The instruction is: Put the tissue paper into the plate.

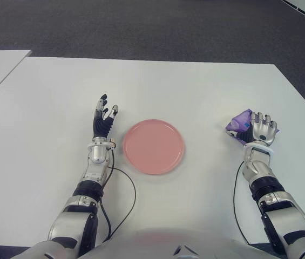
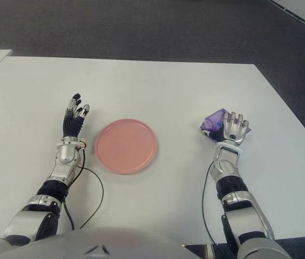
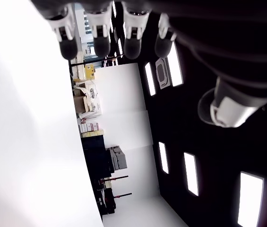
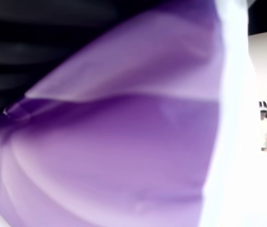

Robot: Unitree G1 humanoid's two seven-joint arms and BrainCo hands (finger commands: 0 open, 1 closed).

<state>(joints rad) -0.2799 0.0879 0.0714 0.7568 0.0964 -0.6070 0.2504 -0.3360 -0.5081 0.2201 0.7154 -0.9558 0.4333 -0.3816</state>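
A white table (image 1: 157, 86) seen from above, with the robot's two arms reaching onto it from the near edge. A round pink plate (image 1: 153, 146) sits near the middle of the tabletop, a little toward the near edge, with nothing on it. The right hand (image 1: 262, 129) is over by the right edge, palm down, its fingers open over a purple tissue pack (image 1: 240, 123); the pack peeks out from under the hand on the side facing the plate and fills the right wrist view with purple. Whether the pack has left the table cannot be told. The left hand (image 1: 103, 120) shows just beside the plate's left rim, fingers straight and slightly spread, holding nothing. The step in hand looks like the grasp itself: the pack is not yet gripped and sits well apart from the plate. The next move would call for closing the fingers on the pack, lifting it clear of the table, carrying it leftward until it is over the plate, then lowering and loosening the fingers so it lands inside the rim.
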